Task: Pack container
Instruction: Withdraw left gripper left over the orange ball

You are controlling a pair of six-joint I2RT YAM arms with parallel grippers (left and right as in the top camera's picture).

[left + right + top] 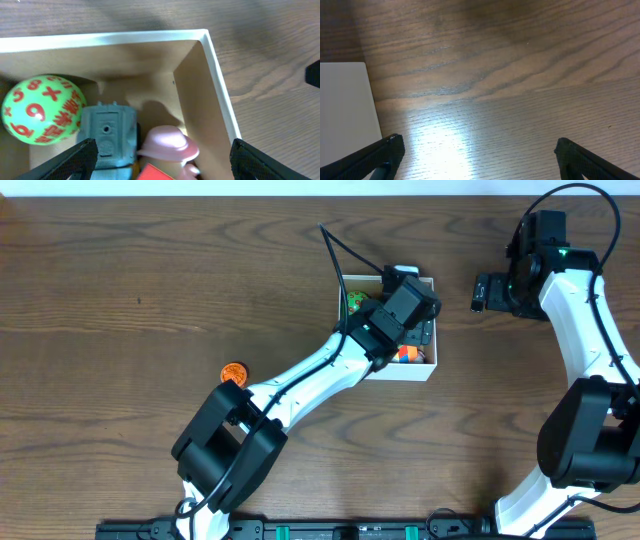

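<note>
Brown wood-grain table (120, 280) carries the square white-walled cardboard container (405, 370) right of centre toward the far edge. It opens upward, its sides roughly parallel to the table edges. Left gripper (164, 146) hovers inside its rim, fingers wide apart and empty. Right gripper (479, 142), also spread and empty, hangs near the far right corner.

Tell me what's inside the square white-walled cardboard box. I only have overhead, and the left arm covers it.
Observer: The left wrist view shows a green ball with red numerals in the square white-walled cardboard box.
Operator: Anything beside it?
Observer: A grey-blue plastic toy sits right beside the ball, with a pink hat-shaped toy on its other side.
Operator: Are the left jaws holding anything?
Observer: No. They stand wide apart above the toys, gripping nothing.
</note>
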